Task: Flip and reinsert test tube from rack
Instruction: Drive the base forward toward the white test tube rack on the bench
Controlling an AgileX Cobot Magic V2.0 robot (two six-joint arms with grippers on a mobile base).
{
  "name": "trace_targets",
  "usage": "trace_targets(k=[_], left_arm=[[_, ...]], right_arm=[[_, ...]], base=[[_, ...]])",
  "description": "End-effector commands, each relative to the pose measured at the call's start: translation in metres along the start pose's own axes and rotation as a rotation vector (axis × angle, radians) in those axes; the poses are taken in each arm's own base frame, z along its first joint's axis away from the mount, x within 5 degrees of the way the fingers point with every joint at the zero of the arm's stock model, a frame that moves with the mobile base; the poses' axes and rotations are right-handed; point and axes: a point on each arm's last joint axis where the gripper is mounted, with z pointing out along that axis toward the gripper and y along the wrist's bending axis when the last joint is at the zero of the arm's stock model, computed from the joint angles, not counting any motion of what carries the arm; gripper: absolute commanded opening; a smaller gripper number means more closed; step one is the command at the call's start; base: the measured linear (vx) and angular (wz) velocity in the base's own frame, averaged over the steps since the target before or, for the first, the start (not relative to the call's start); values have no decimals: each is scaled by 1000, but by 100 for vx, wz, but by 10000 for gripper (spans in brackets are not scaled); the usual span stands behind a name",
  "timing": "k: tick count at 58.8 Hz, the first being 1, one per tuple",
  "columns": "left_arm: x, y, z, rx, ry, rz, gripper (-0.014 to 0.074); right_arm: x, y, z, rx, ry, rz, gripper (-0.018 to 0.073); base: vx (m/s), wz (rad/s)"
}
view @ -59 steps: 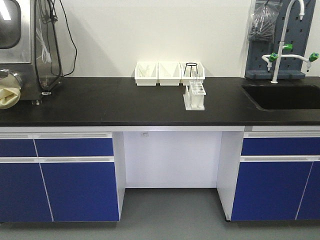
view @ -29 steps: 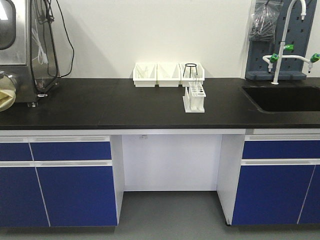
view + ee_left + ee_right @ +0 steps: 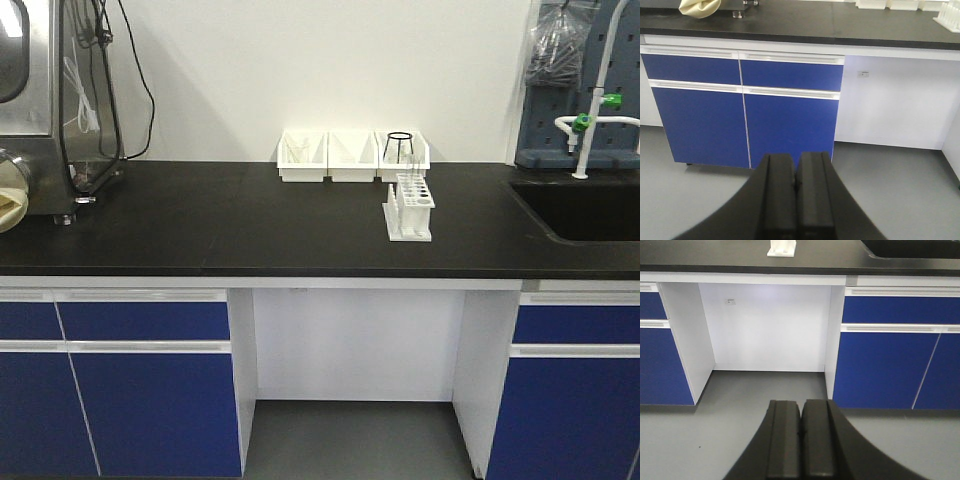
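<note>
The small white rack point(image 3: 410, 208) stands on the black countertop point(image 3: 250, 225), right of centre, in front of the white bins. Clear test tubes stand in it; I cannot tell them apart at this distance. Its base shows at the top of the right wrist view point(image 3: 781, 248), and its edge shows at the top right of the left wrist view point(image 3: 951, 16). My left gripper point(image 3: 796, 172) is shut and empty, low before the blue cabinet doors. My right gripper point(image 3: 801, 415) is shut and empty, low above the grey floor before the knee space.
Three white bins point(image 3: 352, 155) line the wall, a black wire stand point(image 3: 399, 146) in the right one. A sink point(image 3: 590, 208) and tap point(image 3: 598, 120) sit at the right. A metal cabinet with cables point(image 3: 50, 100) stands at the left. Blue cabinets point(image 3: 140, 385) flank the knee space.
The whole front view has shifted: the counter, rack and sink now sit further right and lower in the picture, and look slightly larger. Nothing on the counter has moved.
</note>
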Motion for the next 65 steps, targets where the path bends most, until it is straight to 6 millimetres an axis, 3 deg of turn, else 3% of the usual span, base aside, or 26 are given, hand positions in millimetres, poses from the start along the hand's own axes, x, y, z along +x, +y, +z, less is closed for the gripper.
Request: trace_targets(k=[1, 65], left_arm=[[-8, -2, -1, 23, -97, -2, -6], [-8, -2, -1, 23, -97, -2, -6]], right_arm=[[-7, 0, -1, 2, -81, -14, -12], [-7, 0, -1, 2, -81, -14, -12]], base=[[22, 8], [34, -4]])
